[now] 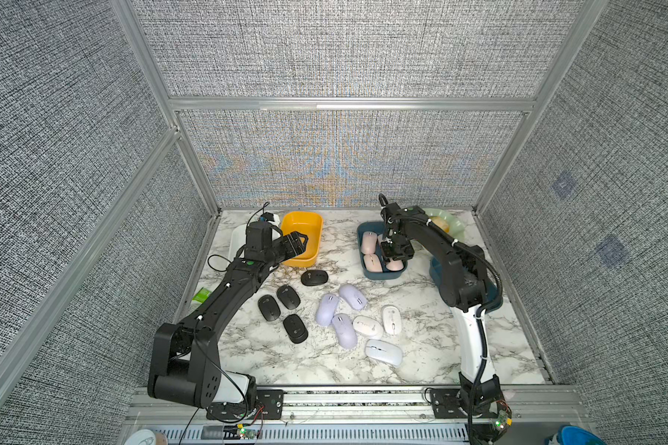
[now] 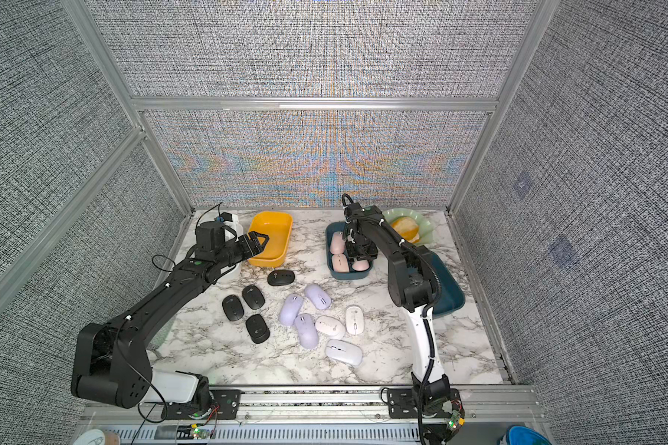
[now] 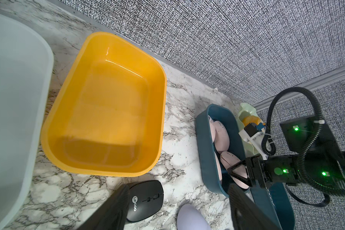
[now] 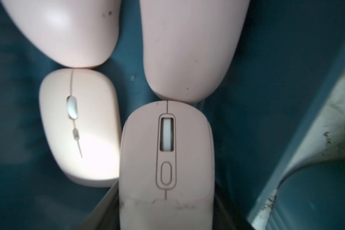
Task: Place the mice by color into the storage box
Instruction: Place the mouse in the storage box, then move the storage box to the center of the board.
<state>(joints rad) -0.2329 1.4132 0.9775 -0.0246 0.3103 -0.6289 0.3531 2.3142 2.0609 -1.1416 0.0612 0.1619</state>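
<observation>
Left arm: closest to us, the big black left arm [image 1: 224, 304] reaches from the front edge up toward the far-left corner.
Tabletop: white-and-grey marbled tabletop [image 1: 286, 362], with loose mice across the middle and boxes along the back.
Right arm: the black-and-white right arm [image 1: 452, 262] is folded over, its wrist pointing straight down into a box.
Translucent white box: the translucent white plastic box [image 3: 18, 99] sits in the far-left corner, partly under the left arm.
Second teal box: the second dark teal box [image 2: 450, 289] is at the right edge, half hidden behind the right arm.
Yellow box: the rounded yellow plastic box [image 1: 301, 263] stands at the back left with nothing in it.
Teal box: the dark teal plastic box [image 1: 378, 274] stands at the back right, and the pink ones are in there.
Green plate: the pale green wavy plate [image 2: 427, 227] is at the far right, carrying an orange-yellow bread roll [image 2: 407, 227].
Left end effector: the left end effector [image 1: 303, 240] hovers over the yellow box's near rim, released, with nothing between its fingers.
Right end effector: the right end effector [image 1: 395, 254] is down inside the dark teal plastic box and grasping a mouse.
Held mouse: the pale pink oval mouse [image 4: 165, 159] is pinched between the fingers, its nose touching another pink one.
Other pink mice: three more pale pink mice [image 4: 80, 127] lie on the box floor, packed close together.
Black mice: four black oval mice [image 1: 288, 296] lie loose on the tabletop, in front of the yellow box.
Lilac mice: three lilac oval mice [image 1: 327, 309] are bunched at the centre, touching one another.
White mice: three white oval mice [image 1: 383, 351] lie just right of the lilac group.
</observation>
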